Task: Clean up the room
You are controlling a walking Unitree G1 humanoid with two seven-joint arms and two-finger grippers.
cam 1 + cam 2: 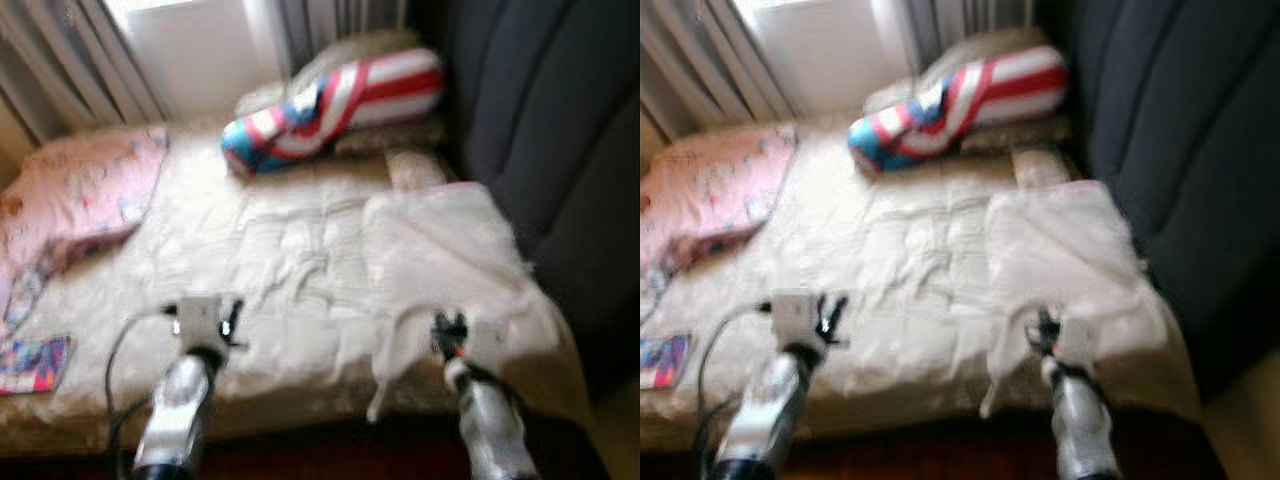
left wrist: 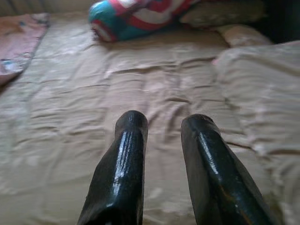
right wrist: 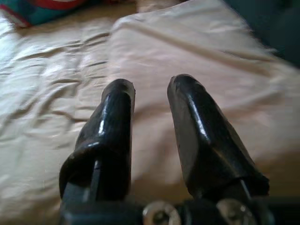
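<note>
Over bed (image 1: 300, 250) | left end effector (image 2: 161, 123) open | right end effector (image 3: 150, 86) open | no legible writing

- A bed (image 1: 910, 270) with a wrinkled pale sheet lay in front of the robot.
- A pink blanket (image 1: 710, 190) lay on the bed's left side.
- A long pillow (image 1: 960, 105) with red, white and blue stripes lay at the far end.
- A white cloth (image 1: 1070, 260) covered the right side of the bed.
- The left gripper (image 1: 828, 315) was over the near edge of the bed.
- The right gripper (image 1: 1045, 328) was at the white cloth's near edge.
- A colourful book (image 1: 662, 360) lay at the near left corner.
</note>
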